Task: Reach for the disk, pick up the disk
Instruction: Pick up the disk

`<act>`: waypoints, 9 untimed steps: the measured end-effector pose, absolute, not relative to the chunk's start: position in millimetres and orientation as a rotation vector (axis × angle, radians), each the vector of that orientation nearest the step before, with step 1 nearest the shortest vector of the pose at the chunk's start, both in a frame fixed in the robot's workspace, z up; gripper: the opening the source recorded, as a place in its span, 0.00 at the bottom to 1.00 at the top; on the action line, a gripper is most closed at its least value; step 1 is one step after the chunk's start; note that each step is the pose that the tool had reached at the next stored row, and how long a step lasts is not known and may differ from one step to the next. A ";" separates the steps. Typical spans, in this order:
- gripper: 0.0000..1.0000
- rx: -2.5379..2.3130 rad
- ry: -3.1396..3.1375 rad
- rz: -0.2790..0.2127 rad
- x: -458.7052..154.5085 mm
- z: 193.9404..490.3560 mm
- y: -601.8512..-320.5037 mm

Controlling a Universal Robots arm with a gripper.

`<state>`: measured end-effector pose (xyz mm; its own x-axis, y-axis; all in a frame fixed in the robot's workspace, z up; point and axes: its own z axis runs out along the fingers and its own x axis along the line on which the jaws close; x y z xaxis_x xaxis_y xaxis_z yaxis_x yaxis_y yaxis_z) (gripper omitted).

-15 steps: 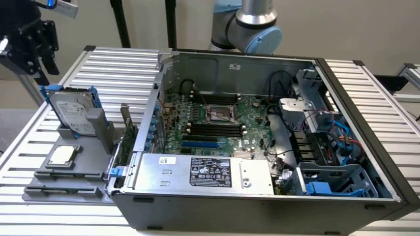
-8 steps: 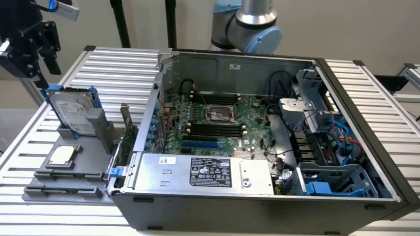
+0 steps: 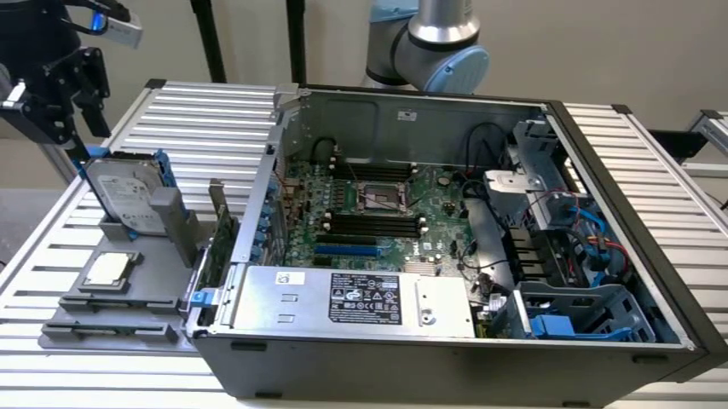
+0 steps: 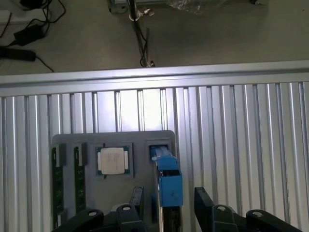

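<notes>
Overhead, black two-finger gripper: stands wide apart, grips nothing, hovers just above upright silver-grey, blue-railed hard-drive disk, slotted in grey plastic holder; disk's lower edge hidden there.

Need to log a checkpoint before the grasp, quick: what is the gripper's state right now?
Gripper: open, poised above the upright disk, holding nothing.
</notes>
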<state>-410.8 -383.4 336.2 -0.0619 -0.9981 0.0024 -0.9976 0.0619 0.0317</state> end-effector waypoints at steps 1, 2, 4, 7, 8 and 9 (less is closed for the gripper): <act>0.54 2.135 -2.272 -0.033 -410.8 334.7 -383.2; 0.54 2.136 -2.272 -0.033 -410.8 333.1 -383.1; 0.54 2.136 -2.272 -0.033 -410.8 329.8 -382.8; 0.54 2.136 -2.271 -0.033 -410.9 324.6 -382.7; 0.54 2.136 -2.271 -0.033 -411.0 322.7 -382.7; 0.54 2.137 -2.271 -0.033 -411.1 320.9 -382.7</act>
